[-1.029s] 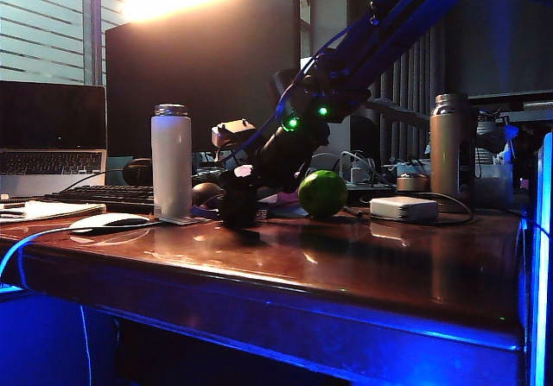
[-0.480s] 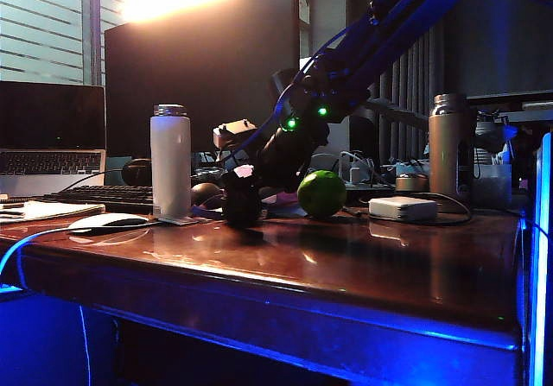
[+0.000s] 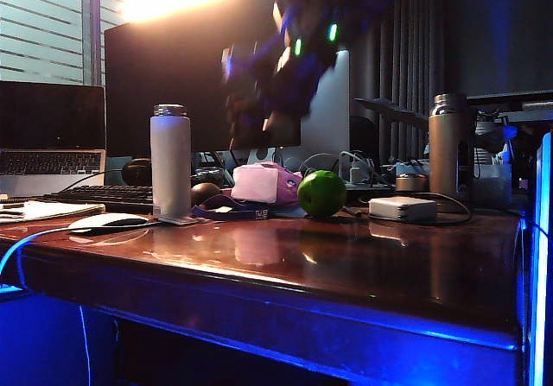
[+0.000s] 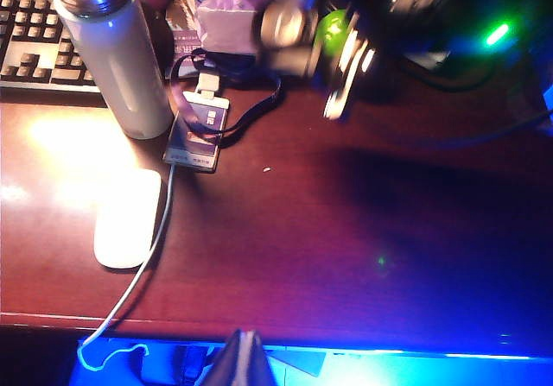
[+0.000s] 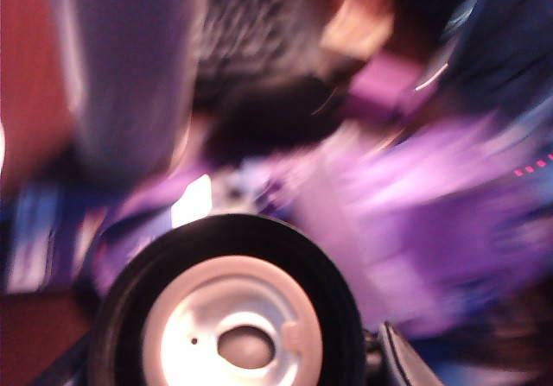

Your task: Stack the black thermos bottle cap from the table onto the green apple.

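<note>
Both wrist views show the black thermos bottle cap (image 5: 229, 304), pale inner face up, clamped in the right claw (image 5: 232, 351). In the exterior view that claw (image 3: 251, 110) is a blur high above the bench (image 3: 346, 265), left of the green apple (image 3: 322, 193) near the back edge. Left claw (image 4: 244, 360) hangs off the front edge; jaws together. No writing is legible on the badge card (image 4: 196, 140).
</note>
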Robot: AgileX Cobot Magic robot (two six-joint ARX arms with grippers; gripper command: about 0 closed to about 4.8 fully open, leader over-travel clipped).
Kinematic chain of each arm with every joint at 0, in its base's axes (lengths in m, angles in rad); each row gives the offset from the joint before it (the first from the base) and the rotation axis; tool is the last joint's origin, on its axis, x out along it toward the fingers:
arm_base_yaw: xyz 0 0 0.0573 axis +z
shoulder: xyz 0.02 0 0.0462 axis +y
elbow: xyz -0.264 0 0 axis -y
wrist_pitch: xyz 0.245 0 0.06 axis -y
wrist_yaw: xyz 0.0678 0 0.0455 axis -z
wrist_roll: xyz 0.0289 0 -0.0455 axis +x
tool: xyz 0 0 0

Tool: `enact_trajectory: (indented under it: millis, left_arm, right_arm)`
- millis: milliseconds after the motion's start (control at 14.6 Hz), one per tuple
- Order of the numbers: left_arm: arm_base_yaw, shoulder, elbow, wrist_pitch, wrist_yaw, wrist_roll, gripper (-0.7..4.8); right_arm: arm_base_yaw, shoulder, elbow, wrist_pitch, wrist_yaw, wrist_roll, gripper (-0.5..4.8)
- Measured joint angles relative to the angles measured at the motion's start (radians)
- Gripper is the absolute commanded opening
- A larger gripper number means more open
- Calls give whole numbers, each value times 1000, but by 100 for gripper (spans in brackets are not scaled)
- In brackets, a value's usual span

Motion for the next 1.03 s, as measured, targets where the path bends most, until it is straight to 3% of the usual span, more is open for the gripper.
enact_trajectory:
  millis: [206, 343, 755, 1029]
  left_arm:
    - [0, 0, 0, 0, 0, 0, -4]
    - [0, 0, 0, 0, 0, 0, -4]
    - [0, 0, 0, 0, 0, 0, -4]
    - [0, 0, 0, -8, 0, 0, -4]
  right_arm:
    - [-24, -48, 0, 5, 117, -18, 322]
    - [-68, -45, 0, 2, 141, -8, 322]
    - [-206, -37, 0, 63, 72, 107, 322]
    - [-216, 52, 0, 100, 76, 110, 322]
